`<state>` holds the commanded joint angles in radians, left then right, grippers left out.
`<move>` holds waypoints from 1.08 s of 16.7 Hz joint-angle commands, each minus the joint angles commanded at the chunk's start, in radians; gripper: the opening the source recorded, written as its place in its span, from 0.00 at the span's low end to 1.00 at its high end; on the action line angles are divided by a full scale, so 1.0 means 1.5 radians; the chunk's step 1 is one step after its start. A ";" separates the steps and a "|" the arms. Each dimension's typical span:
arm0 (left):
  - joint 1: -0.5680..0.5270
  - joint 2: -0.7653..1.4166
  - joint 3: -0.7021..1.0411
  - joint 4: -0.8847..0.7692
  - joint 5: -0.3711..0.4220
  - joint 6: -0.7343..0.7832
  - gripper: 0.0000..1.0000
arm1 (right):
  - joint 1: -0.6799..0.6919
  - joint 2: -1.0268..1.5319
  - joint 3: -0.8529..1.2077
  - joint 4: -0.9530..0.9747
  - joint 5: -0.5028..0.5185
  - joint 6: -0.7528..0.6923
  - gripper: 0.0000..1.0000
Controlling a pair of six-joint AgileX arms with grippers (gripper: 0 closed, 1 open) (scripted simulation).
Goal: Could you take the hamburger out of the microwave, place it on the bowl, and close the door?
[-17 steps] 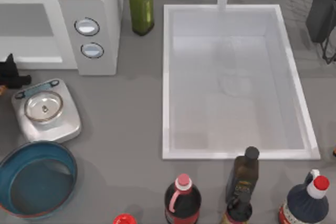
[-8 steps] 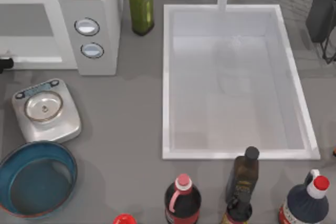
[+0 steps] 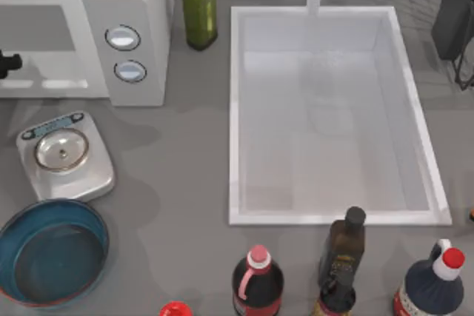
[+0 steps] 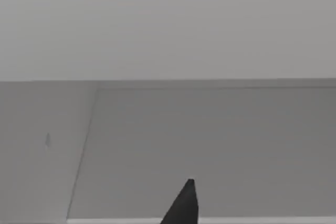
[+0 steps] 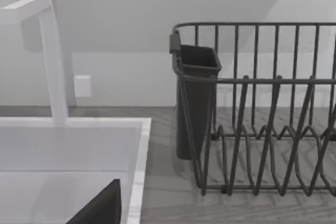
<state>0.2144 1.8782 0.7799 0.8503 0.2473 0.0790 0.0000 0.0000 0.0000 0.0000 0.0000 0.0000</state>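
Nearest the camera's lower edge stand a row of dark bottles point(image 3: 258, 280) with red and black caps; their labels are too small to read. At lower left lies the wide round dark teal-blue bowl point(image 3: 52, 253) with a thin reddish rim, holding nothing. Just beyond it sits a small silver kitchen scale point(image 3: 65, 157) with a round steel pan (its display shows no legible figures). The large white basin of a sink point(image 3: 329, 112) takes up the middle and right of the grey surface point(image 3: 178, 168).

At upper left stands the large white boxy microwave point(image 3: 81, 27) with a grey panel and two silver-rimmed dials. The left end effector point(image 3: 9, 63) is a small dark shape at the left edge, against the microwave's front; how far its fingers are parted cannot be told. Its wrist view shows one dark fingertip point(image 4: 182, 205) before a plain pale grey interior. No hamburger can be made out.

Judgement: the reach into the cavity is under way; a level, slow entry, clear of the walls, would serve best. The right arm is parked near a dark wire dish rack point(image 5: 257, 108).
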 joint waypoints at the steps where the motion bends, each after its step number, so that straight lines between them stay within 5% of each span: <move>1: 0.000 0.000 0.000 0.000 0.000 0.000 0.00 | 0.000 0.000 0.000 0.000 0.000 0.000 1.00; 9: -0.033 -0.005 0.033 -0.097 -0.045 -0.098 0.00 | 0.000 0.000 0.000 0.000 0.000 0.000 1.00; 18: -0.196 -0.052 0.205 -0.603 -0.275 -0.645 0.00 | 0.000 0.000 0.000 0.000 0.000 0.000 1.00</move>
<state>-0.0794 1.7995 1.0880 -0.0549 -0.1645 -0.8880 0.0000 0.0000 0.0000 0.0000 0.0000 0.0000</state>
